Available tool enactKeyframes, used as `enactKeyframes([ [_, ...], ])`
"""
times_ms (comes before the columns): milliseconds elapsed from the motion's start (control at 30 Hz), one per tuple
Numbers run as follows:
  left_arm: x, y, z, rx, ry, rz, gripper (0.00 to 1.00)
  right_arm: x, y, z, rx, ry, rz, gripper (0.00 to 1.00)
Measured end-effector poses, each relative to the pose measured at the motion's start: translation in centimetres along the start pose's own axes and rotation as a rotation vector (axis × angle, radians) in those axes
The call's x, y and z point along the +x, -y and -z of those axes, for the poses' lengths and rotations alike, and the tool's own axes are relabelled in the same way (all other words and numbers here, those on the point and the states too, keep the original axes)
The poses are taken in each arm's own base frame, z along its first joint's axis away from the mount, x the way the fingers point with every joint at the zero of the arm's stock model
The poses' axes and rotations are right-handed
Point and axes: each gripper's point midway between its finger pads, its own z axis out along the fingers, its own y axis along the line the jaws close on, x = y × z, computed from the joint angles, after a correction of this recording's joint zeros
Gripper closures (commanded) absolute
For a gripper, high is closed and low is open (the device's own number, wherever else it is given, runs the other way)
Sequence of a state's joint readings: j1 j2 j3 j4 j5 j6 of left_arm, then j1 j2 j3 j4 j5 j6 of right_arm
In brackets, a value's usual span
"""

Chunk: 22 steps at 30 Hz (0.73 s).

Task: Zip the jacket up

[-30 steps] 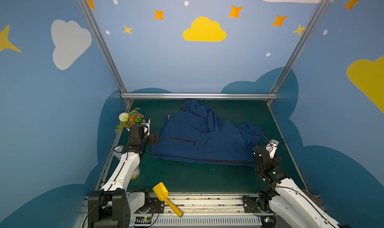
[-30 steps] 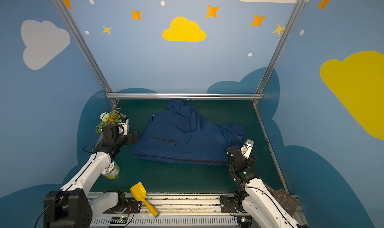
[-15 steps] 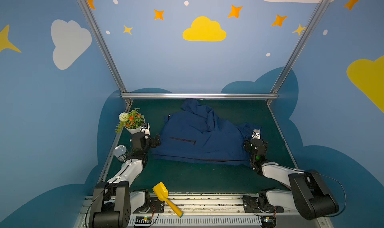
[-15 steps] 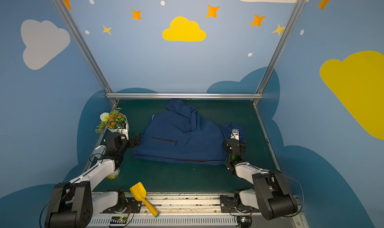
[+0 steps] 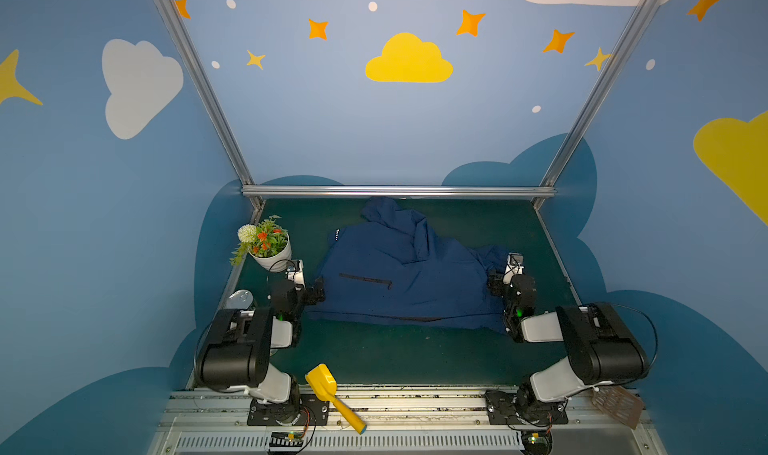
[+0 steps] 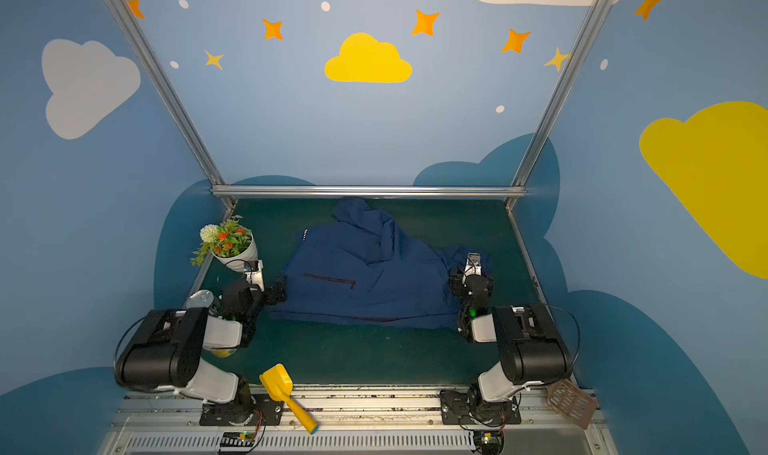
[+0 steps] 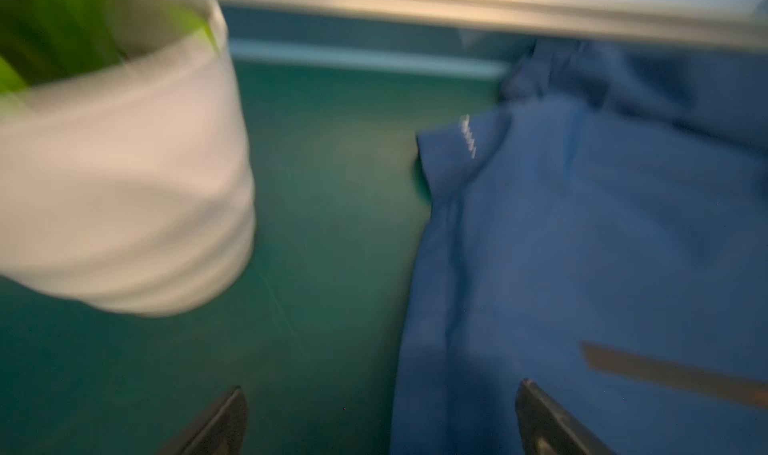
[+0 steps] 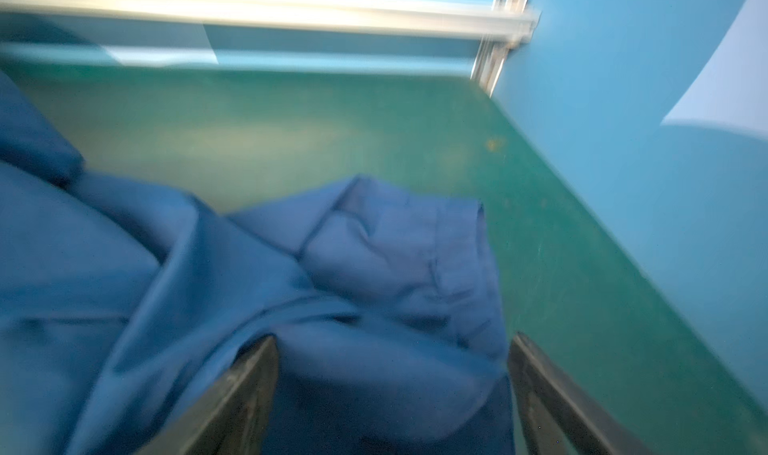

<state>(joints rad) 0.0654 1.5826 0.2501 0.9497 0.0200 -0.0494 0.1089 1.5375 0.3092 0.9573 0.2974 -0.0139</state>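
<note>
The navy jacket (image 5: 399,282) (image 6: 365,282) lies crumpled on the green mat, hood toward the back. Its black chest-pocket zipper (image 5: 365,280) faces up and the dark front zipper (image 5: 415,318) runs along the near edge. My left gripper (image 5: 318,293) (image 7: 382,388) is open, low at the jacket's left edge; one finger is over the mat and the other over the fabric (image 7: 582,245). My right gripper (image 5: 496,280) (image 8: 394,340) is open at the right end, its fingers straddling bunched sleeve fabric (image 8: 374,266). The white print (image 7: 467,137) shows at the jacket's back left corner.
A white flower pot (image 5: 270,253) (image 7: 124,203) stands close to the left arm by the left wall. A yellow scoop (image 5: 328,390) and a brown mesh piece (image 5: 615,401) lie at the front rail. A clear cup (image 5: 241,299) sits beside the left arm. Bare green mat (image 8: 540,224) lies right of the sleeve.
Both arms have folded down low to the mat. The right gripper has moved in from the front right to the jacket's right end. The left gripper has dropped to the jacket's left edge.
</note>
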Motion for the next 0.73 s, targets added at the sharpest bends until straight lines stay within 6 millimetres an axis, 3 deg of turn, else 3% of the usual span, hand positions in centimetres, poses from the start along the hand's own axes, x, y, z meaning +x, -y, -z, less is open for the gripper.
enactKeyframes([
  [67, -0.8, 0.2, -0.8, 0.005, -0.023, -0.002, 0.01, -0.9, 0.0, -0.5, -0.011, 0.013, -0.016, 0.12],
  [133, -3.8, 0.6, -1.4, 0.003, 0.049, -0.020, 0.00, -1.3, -0.1, -0.8, -0.019, 0.014, -0.024, 0.13],
  [200, -5.5, 1.0, -1.5, 0.007, 0.101, -0.033, 0.01, -1.4, -0.2, -0.9, -0.028, 0.010, -0.028, 0.12],
  [733, -4.3, 0.7, -1.5, -0.017, 0.036, -0.039, 0.01, -0.8, -0.4, -0.9, -0.043, -0.017, -0.033, 0.12],
])
